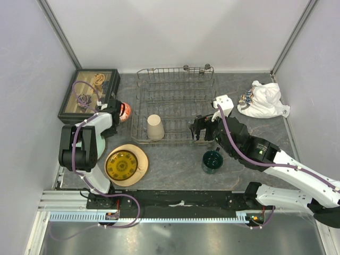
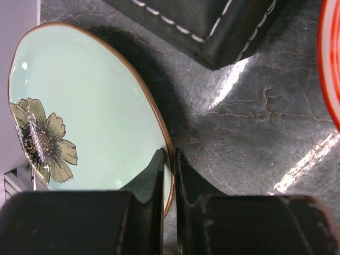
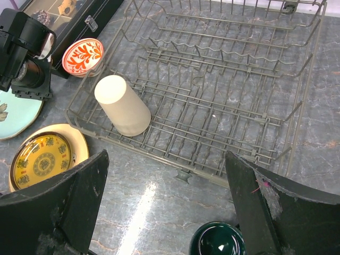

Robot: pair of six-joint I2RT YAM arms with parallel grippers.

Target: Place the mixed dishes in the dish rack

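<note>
The left gripper (image 2: 169, 155) pinches the rim of the green flowered plate (image 2: 90, 106), which lies on the desk (image 2: 239, 133) to its left. This looks like the pickup step. Next comes a steady lift across to the dish rack (image 1: 175, 101) on its right. The right gripper (image 3: 166, 156) hangs wide open, holding nothing.

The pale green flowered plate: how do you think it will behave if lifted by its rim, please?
The pale green flowered plate looks glazed and glossy, so it is probably stiff, breakable and somewhat slippery. The left gripper pinches only its thin rim, so it may tilt or slide in the grip.
</note>
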